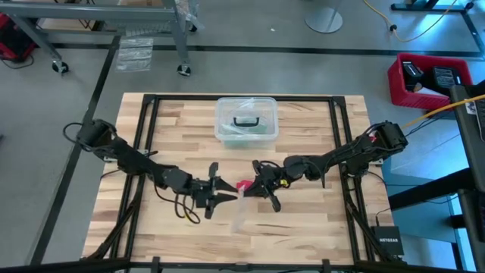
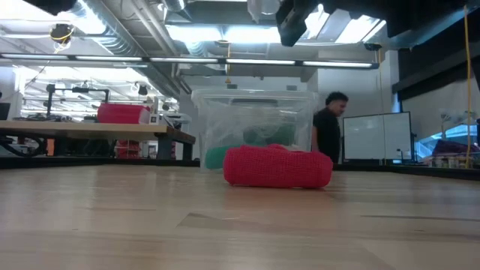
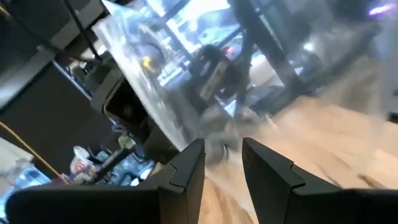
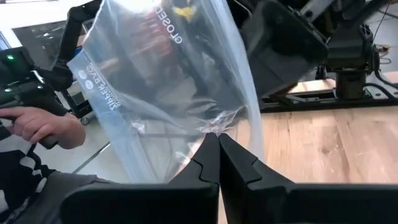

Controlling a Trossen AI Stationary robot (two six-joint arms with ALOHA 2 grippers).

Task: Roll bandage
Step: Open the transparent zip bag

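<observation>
While both arms meet over the middle of the table [image 1: 303,220] in the high view, the right gripper [image 1: 267,191] sits just right of the bandage [image 1: 244,184], a small red lump on the wood. Left gripper [image 1: 220,191] is just on the bandage's other side, jaws pointing at it. A clear plastic bag [image 1: 239,212] hangs from the right gripper's tip toward the table's near edge. Clear box [image 1: 245,120] with black handle sits beyond both grippers, well apart.

Low view: bandage [image 2: 277,166] lies on the tabletop as a short red roll, nothing touching it. Clear box [image 2: 255,127] stands right behind it. A person [image 2: 328,133] stands in the room beyond.

Left wrist view: left fingers [image 3: 186,171] stand parted with a gap between them, nothing in the gap; bag film [image 3: 155,81] hangs just ahead of the tips.

Right wrist view: right gripper [image 4: 217,146] fingers are clamped together, pinching the bag [image 4: 168,81] at its lower edge; bag rises ahead of the tips. A person's hand [image 4: 46,127] shows off the table, holding a dark object.
</observation>
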